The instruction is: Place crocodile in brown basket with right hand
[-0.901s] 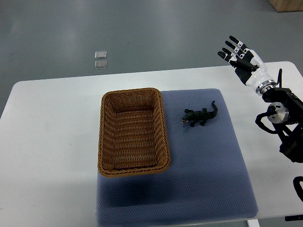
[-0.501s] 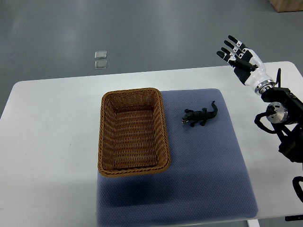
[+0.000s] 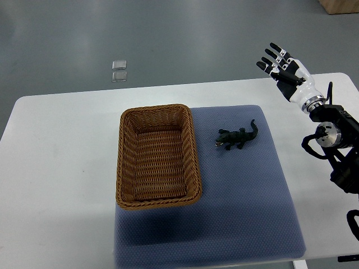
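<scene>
You're looking at a white table (image 3: 61,168), rounded corners, top running nearly edge to edge across the pic. One blue-grey mat (image 3: 241,196) lies flat on it, dotted texture, set right of centre. The white top shows wide on the left, as a narrow strip along the far side, and as a slimmer strip on the right. The mat's near edge sits approx. at the table's near edge.

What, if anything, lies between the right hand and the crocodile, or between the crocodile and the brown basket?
Nothing visible. Only bare blue mat separates the crocodile from the brown basket, and the open right hand has an unobstructed path to it.
</scene>
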{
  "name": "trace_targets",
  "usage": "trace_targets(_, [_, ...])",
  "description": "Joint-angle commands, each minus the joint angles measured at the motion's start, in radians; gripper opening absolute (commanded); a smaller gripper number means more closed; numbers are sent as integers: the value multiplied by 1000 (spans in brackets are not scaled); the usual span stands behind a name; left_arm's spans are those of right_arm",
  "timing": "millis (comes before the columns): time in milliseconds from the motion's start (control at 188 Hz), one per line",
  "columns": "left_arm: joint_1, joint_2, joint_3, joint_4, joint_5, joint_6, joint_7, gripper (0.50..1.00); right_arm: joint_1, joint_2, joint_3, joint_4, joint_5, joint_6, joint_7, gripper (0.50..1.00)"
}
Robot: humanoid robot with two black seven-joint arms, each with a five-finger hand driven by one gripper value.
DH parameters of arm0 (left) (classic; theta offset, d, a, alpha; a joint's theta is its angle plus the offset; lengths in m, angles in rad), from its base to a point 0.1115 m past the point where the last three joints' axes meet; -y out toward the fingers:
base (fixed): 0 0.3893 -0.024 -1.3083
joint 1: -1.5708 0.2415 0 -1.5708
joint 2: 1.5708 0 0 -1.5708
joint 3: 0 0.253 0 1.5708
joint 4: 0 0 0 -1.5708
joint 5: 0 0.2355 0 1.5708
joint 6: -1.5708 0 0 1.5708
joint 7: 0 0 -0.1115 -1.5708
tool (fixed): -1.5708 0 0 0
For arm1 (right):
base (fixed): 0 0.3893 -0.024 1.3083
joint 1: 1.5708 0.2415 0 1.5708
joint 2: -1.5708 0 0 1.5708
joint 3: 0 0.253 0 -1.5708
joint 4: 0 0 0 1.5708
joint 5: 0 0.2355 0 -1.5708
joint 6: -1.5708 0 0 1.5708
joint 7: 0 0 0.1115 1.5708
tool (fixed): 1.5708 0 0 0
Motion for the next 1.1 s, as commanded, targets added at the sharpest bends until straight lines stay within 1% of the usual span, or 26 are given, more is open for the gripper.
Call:
trace_targets(0, [0,0,0,0,0,0,0,1000,3,-3,2,-2,0,11,0,928])
trace_targets(731, [0,0,0,0,0,0,0,1000,4,-10,0,6,0,16,3,928])
trace_targets(891, [0,0,0,0,0,0,0,1000,6,-12,0,6,-2,50,3,928])
trace_targets(1093, [0,0,0,0,0,0,0,1000,7,-17,-2,8,-9,70,3,928])
